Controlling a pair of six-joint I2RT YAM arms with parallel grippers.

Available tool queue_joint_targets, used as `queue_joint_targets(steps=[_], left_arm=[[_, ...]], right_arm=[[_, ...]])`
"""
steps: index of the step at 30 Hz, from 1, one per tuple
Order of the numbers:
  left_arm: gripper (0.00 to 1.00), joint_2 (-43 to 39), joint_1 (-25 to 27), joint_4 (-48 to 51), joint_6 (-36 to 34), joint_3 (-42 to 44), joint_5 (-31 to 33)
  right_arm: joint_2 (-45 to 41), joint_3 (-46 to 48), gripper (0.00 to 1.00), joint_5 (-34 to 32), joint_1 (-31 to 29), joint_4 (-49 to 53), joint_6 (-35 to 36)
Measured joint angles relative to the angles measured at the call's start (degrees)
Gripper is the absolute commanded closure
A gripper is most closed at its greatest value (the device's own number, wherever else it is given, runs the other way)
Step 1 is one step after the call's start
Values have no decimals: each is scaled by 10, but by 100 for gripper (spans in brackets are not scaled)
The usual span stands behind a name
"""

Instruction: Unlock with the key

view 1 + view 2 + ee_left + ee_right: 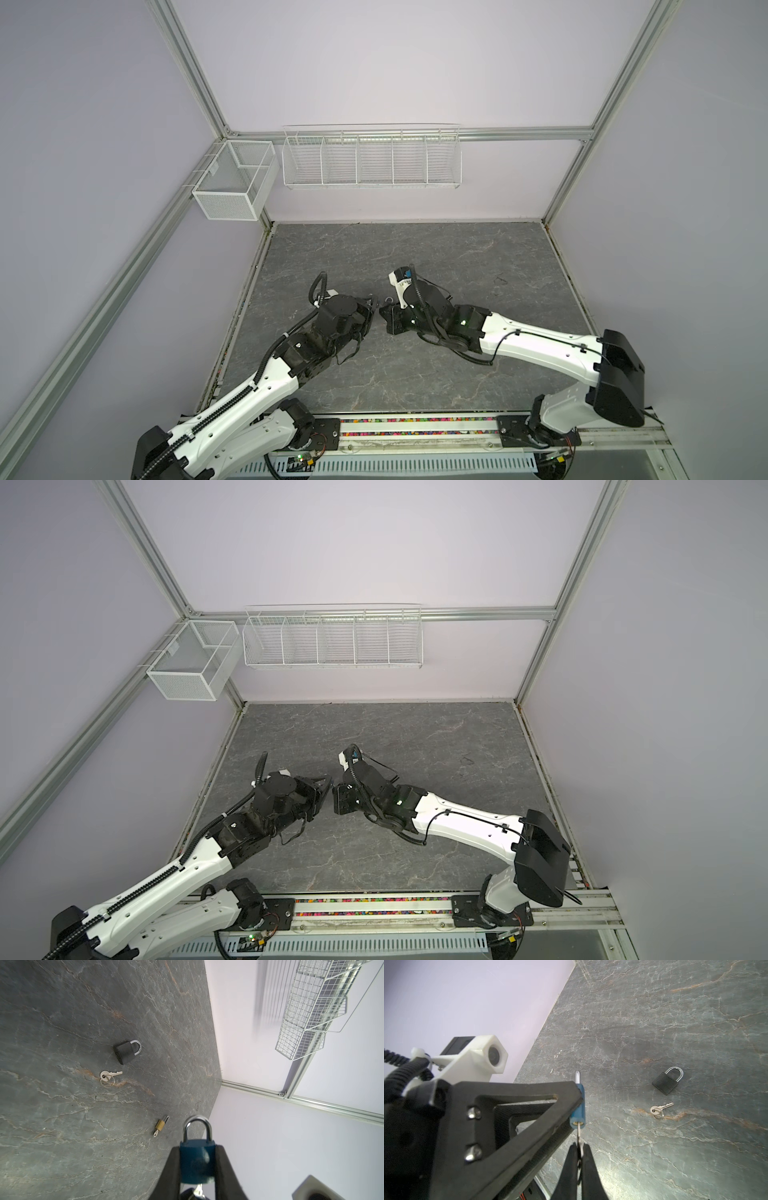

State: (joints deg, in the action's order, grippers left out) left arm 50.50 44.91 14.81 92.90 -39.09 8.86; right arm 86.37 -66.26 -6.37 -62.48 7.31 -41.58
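Note:
A blue padlock [196, 1159] with a silver shackle [197, 1126] is clamped by its two sides in my left gripper [197, 1148], held above the table. A silver key [579, 1132] sticks into the keyhole in the padlock's underside [578, 1105]. My right gripper [579, 1147] is shut on the key's head. In both top views the two grippers meet tip to tip at mid-table, left gripper [374, 303] against right gripper [384, 311]. The shackle looks seated in the body.
On the grey stone table [62, 1126] lie a black padlock [125, 1051], a loose key on a ring [109, 1077] and a small brass padlock [160, 1125] with a key in it. A wire rack [372, 160] hangs on the back wall and a mesh basket [232, 183] on the left wall.

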Motion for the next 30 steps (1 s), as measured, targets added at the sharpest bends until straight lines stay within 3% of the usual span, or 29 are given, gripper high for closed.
queue_joint_targets(steps=[5,18,30], left_arm=[[100,-13,-3,6,-2,0,-8],[100,-11,-3,4,1,-3,-35],[100,32,-16,31,2,-26,-11]], right_arm=[[-5,0,94,-18,-8,2,11],[-4,-26,94,-143,-51,64,86],[50,-64,94,-111,-39,65,61]])
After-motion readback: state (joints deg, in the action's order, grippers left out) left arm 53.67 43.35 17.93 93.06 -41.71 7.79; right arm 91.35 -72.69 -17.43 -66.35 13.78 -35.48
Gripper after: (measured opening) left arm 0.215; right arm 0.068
